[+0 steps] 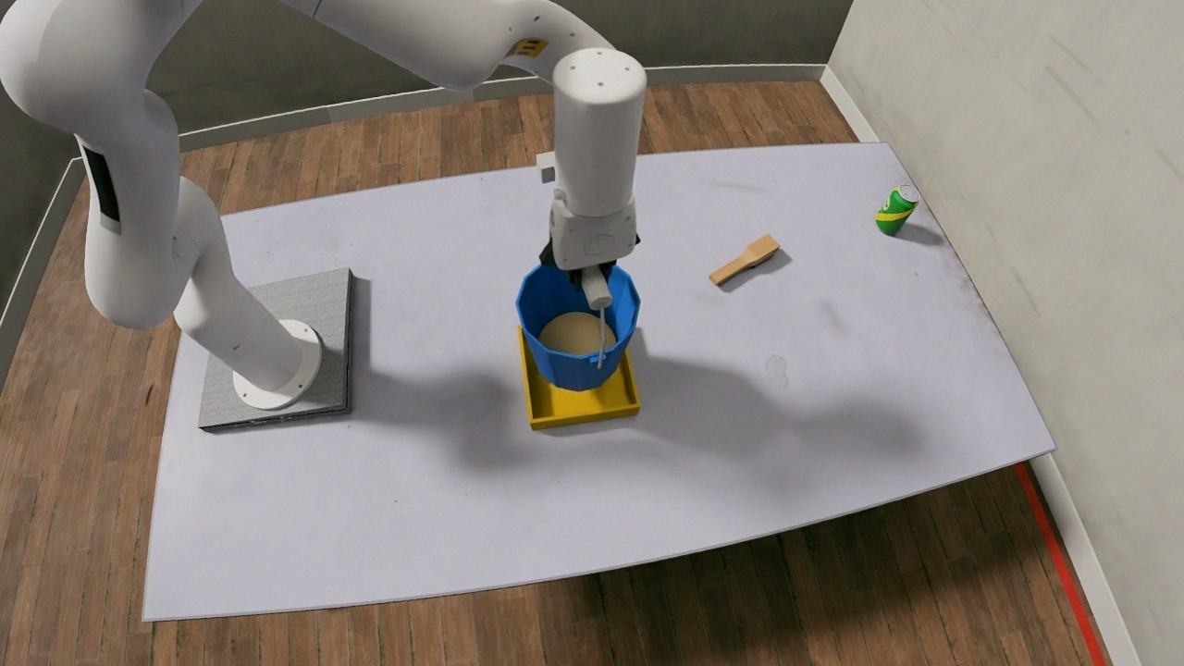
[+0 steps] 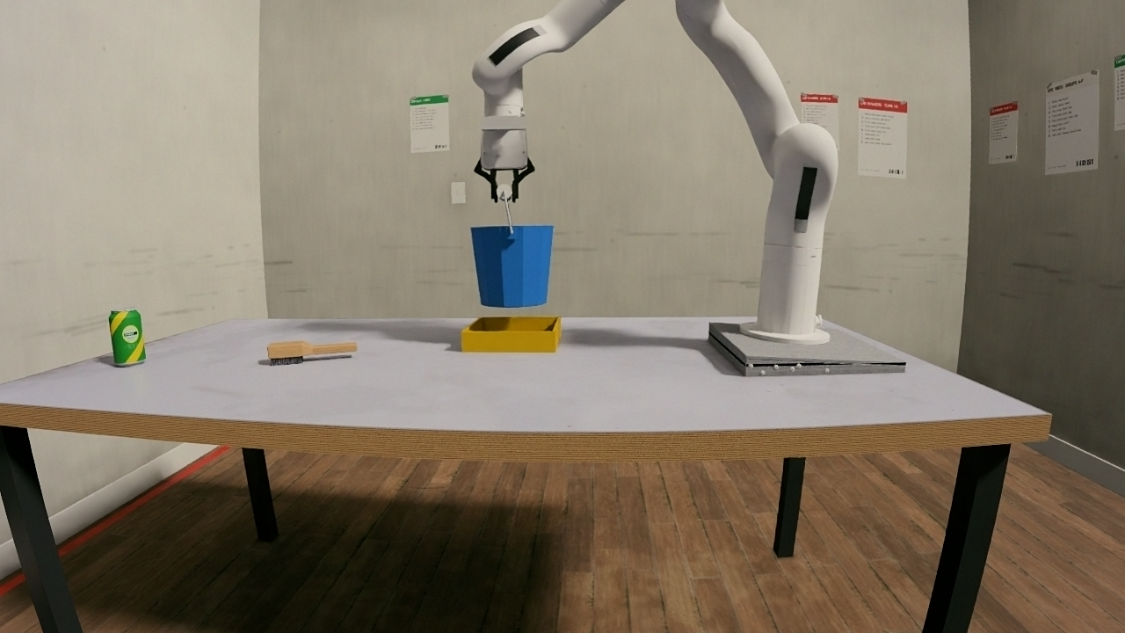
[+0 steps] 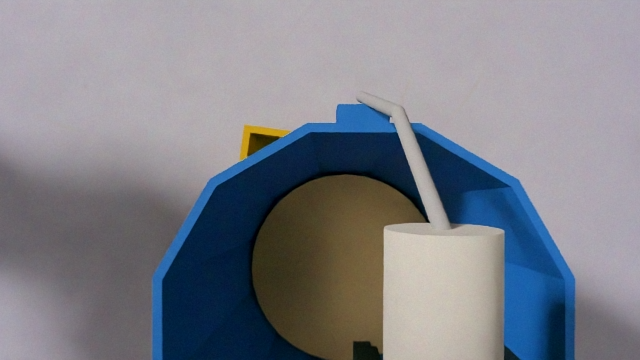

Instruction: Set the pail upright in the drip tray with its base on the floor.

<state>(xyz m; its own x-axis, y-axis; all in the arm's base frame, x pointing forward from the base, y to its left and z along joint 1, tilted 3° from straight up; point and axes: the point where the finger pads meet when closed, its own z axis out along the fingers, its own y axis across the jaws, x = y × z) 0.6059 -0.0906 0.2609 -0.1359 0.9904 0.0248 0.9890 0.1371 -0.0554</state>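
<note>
The blue pail (image 2: pixel 511 265) hangs upright in the air from its wire handle. My gripper (image 2: pixel 503 191) is shut on the handle's white grip (image 1: pixel 596 289), straight above the pail. The yellow drip tray (image 2: pixel 511 332) sits on the table directly under the pail, with a clear gap between the pail's base and the tray's rim. From above, the pail (image 1: pixel 576 325) covers most of the tray (image 1: pixel 579 399). In the wrist view the pail (image 3: pixel 360 240) with its tan inner floor fills the frame, the grip (image 3: pixel 442 290) is in front, and one tray corner (image 3: pixel 257 140) peeks out.
A wooden brush (image 2: pixel 308 351) lies on the table to the left of the tray in the front view. A green can (image 2: pixel 127 337) stands near the table's left end. The arm's grey base plate (image 2: pixel 802 352) is on the right.
</note>
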